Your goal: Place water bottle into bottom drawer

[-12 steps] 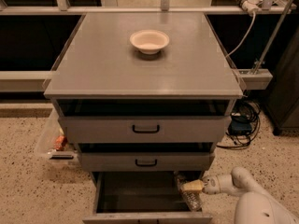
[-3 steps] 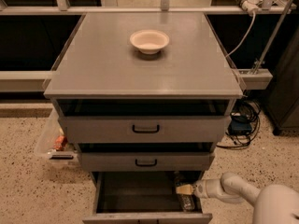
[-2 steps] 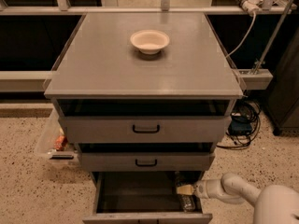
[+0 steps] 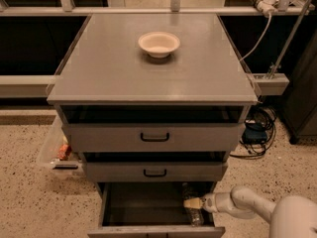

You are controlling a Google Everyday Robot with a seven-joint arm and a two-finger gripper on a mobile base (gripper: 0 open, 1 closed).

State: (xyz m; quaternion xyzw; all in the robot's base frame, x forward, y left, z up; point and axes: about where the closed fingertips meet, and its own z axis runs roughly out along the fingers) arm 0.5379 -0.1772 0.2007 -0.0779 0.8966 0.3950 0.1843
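The bottom drawer point(image 4: 143, 209) is pulled open below the two shallower drawers and shows its dark interior. The water bottle point(image 4: 194, 217) is inside it at the right side, its length running front to back. My gripper point(image 4: 191, 203) reaches in from the right over the drawer's right wall and sits at the bottle's middle, its pale tip across the bottle. The white arm point(image 4: 237, 205) comes in from the lower right corner. I cannot see whether the bottle rests on the drawer floor.
A white bowl point(image 4: 158, 43) sits on the grey cabinet top point(image 4: 109, 73). The top drawer point(image 4: 154, 137) and middle drawer point(image 4: 155, 172) stand slightly open. A clear bin point(image 4: 57, 150) is on the floor at the left, and cables point(image 4: 257, 133) at the right.
My gripper has moved a little left and lower into the bottom drawer with the bottle. The arm behind it now lies flatter. The drawers and the bowl have not moved.
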